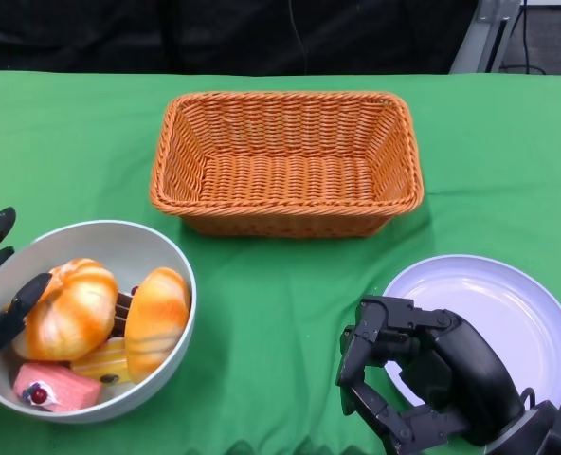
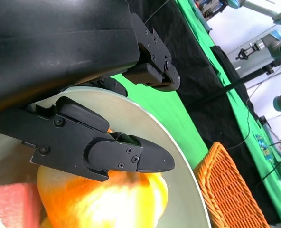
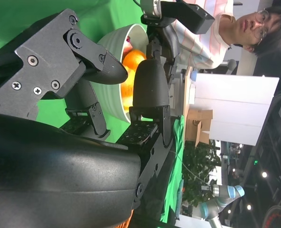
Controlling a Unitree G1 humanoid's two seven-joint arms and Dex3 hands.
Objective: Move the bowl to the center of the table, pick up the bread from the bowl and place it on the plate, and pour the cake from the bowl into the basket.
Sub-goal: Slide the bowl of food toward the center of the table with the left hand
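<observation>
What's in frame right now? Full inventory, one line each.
Woven wicker basket: 1, orange, table far centre, nothing inside.
Round bowl: 1, grey-white, near left, holds food.
Bread rolls: 2 large, golden orange, in bowl.
Cake slice: 1, pink, in bowl's near side.
Round plate: 1, pale lavender, near right.
Tablecloth: 1, green.
Person: 1, striped shirt, beside table.
Left hand: black, at bowl rim, a finger on a roll.
Right hand: black, fingers curled, beside plate.
</observation>
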